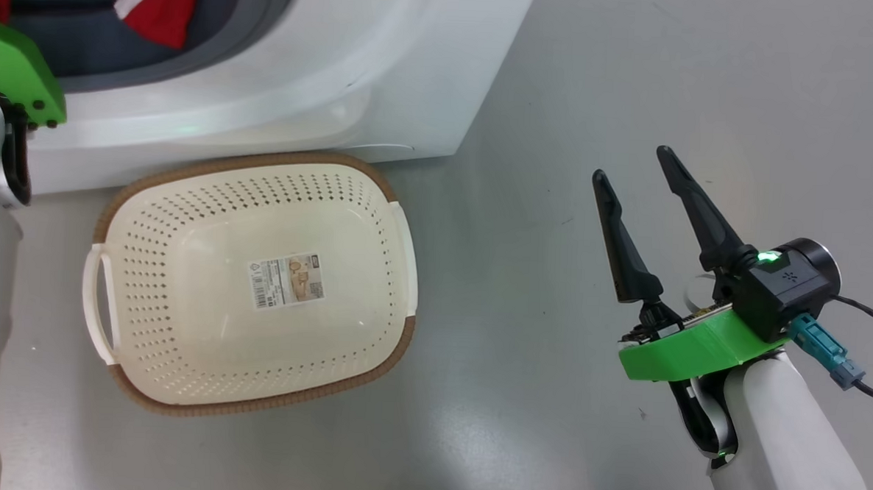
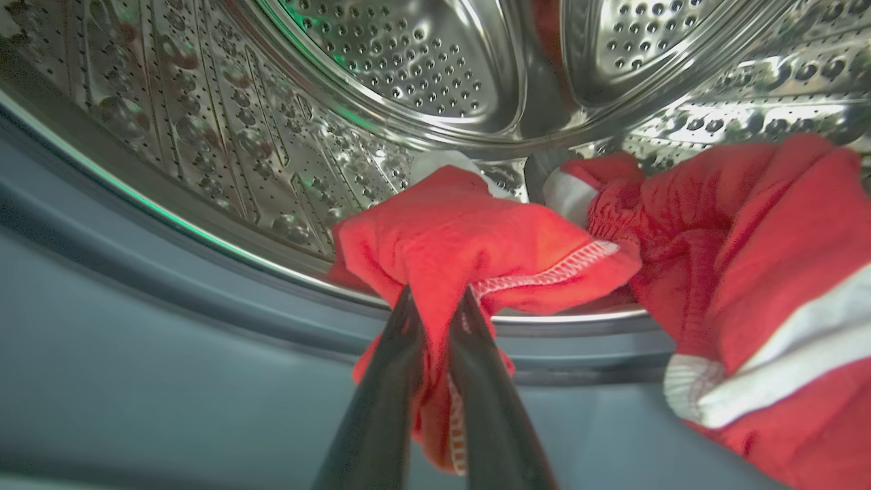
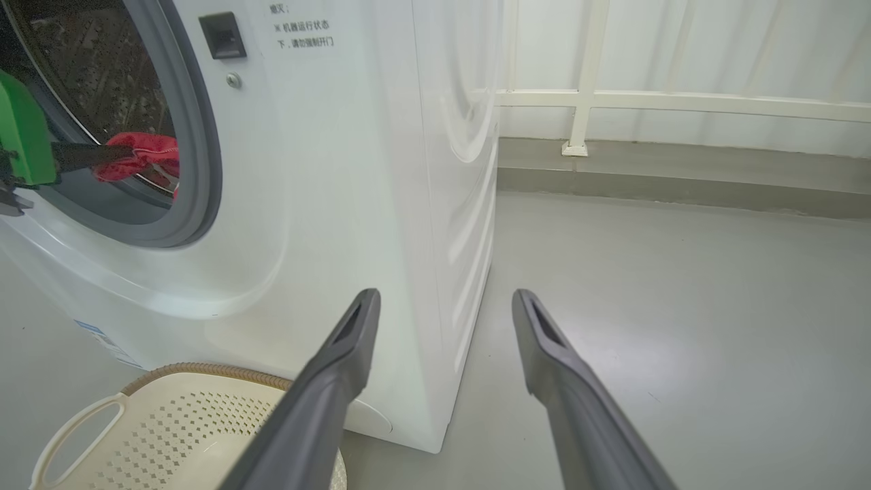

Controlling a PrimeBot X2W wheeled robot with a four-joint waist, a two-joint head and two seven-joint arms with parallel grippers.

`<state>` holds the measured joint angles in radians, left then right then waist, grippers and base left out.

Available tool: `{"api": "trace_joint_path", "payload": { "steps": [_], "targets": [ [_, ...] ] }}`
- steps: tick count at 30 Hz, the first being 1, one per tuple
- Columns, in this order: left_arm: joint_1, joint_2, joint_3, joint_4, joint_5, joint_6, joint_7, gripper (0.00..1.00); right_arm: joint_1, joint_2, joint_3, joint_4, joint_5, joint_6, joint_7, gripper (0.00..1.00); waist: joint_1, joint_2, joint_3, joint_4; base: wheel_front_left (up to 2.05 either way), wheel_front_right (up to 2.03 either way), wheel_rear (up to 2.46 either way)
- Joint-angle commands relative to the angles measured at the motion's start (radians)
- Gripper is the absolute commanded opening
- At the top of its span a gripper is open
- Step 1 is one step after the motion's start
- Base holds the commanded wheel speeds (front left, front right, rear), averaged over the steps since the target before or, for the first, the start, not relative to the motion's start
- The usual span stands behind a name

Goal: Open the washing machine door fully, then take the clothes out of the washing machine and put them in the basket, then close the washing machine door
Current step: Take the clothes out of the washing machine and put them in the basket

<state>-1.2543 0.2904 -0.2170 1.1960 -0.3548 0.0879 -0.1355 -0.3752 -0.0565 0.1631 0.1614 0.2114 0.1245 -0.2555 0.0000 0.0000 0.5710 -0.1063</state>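
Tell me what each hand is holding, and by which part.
The left hand is shut on the red clothes, pinching a fold of one garment beside its white-stitched hem. The right hand is open, holding nothing.

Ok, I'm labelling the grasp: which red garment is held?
Look inside the washing machine, at the front lip of the drum. It is the red piece pinched by the left end effector, edged with white stitching; the neighbouring garment bears broad white stripes.

Bright, even light is cast throughout. Soft glare is seen on the floor (image 1: 487,431) at lower centre. Inside the washing machine (image 2: 408,61) the steel is streaked with highlights and bent by wide-angle distortion.
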Motion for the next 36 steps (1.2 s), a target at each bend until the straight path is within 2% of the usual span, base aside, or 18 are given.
{"api": "trace_joint_path", "payload": {
  "steps": [1, 5, 9, 13, 21, 36],
  "targets": [
    [0.014, 0.043, 0.023, -0.032, -0.015, -0.005, -0.038, 0.00, 0.018, 0.006, 0.009, -0.021, -0.007, 0.006, -0.006, 1.00, 0.0000, 0.0000, -0.009, 0.014, 0.00, 0.00, 0.00],
    [0.043, 0.035, 0.040, -0.074, -0.035, -0.026, -0.103, 0.00, 0.019, 0.006, 0.007, -0.023, -0.010, 0.006, -0.006, 1.00, 0.0000, 0.0000, -0.022, 0.030, 0.00, 0.00, 0.00],
    [0.097, 0.031, 0.058, -0.159, -0.040, -0.031, -0.124, 0.00, 0.029, 0.006, 0.003, -0.017, -0.011, 0.006, -0.006, 1.00, 0.0000, 0.0000, -0.048, 0.046, 0.00, 0.00, 0.00],
    [0.211, 0.026, 0.109, -0.374, -0.021, -0.007, -0.126, 0.00, 0.046, 0.006, -0.001, -0.014, -0.011, 0.006, -0.006, 1.00, 0.0000, 0.0000, -0.082, 0.066, 0.00, 0.00, 0.00],
    [0.404, -0.001, 0.194, -0.631, 0.023, 0.017, -0.126, 0.00, 0.071, 0.006, -0.008, -0.010, -0.012, 0.006, -0.006, 1.00, 0.0000, 0.0000, -0.147, 0.081, 0.00, 0.00, 0.00],
    [0.642, -0.072, 0.259, -0.878, 0.076, 0.001, -0.126, 0.00, 0.143, 0.006, -0.034, -0.002, -0.012, 0.006, -0.006, 1.00, 0.0000, 0.0000, -0.282, 0.112, 0.00, 0.00, 0.00]
  ]
}}
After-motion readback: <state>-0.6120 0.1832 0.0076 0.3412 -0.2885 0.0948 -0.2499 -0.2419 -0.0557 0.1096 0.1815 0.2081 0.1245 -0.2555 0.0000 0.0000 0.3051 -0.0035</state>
